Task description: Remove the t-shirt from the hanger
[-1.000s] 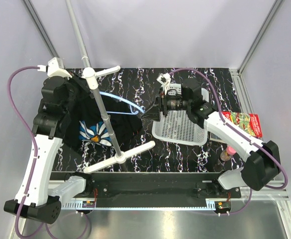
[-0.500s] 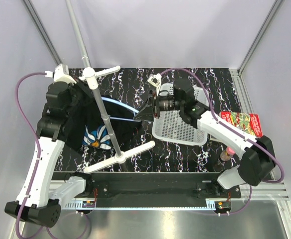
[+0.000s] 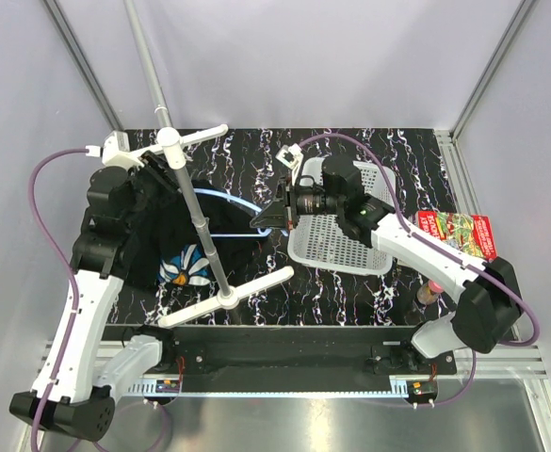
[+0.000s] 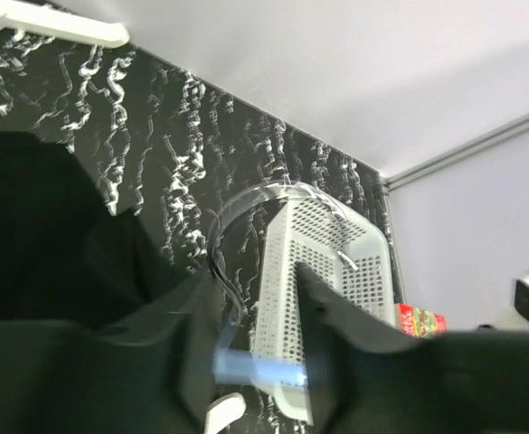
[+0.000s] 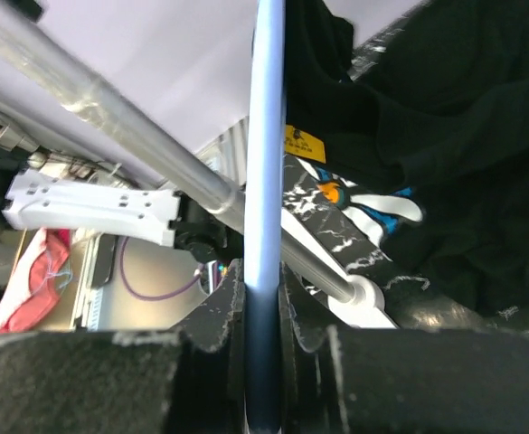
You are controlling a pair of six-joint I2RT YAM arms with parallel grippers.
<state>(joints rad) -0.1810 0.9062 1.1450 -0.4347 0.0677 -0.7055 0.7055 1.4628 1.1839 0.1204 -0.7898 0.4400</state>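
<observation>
Nearest the bases, one grey pole stand (image 3: 220,299) with two white crossbars, planted on the black marbled table (image 3: 350,282). Just behind its foot, one black t-shirt (image 3: 162,240), daisy print up, bunched left of centre, with one light-blue hanger (image 5: 266,163) partly bared along its far edge. Cloth judged soft, light and limp, apt to snag on the hanger's ends; best pinched at a fold of hem or shoulder and drawn off sideways. Hanger judged thin, stiff, smooth and a little springy; best held on a bare stretch of the bar. Right gripper (image 3: 267,218) clamped on just such a stretch, at the shirt's right edge. Left gripper (image 4: 253,276) at the shirt's far left, jaws apart, nothing seen pinched between them. Further right, one white perforated basket (image 3: 346,247). Beyond that, by the table's right edge, one red-and-green packet (image 3: 459,234).
</observation>
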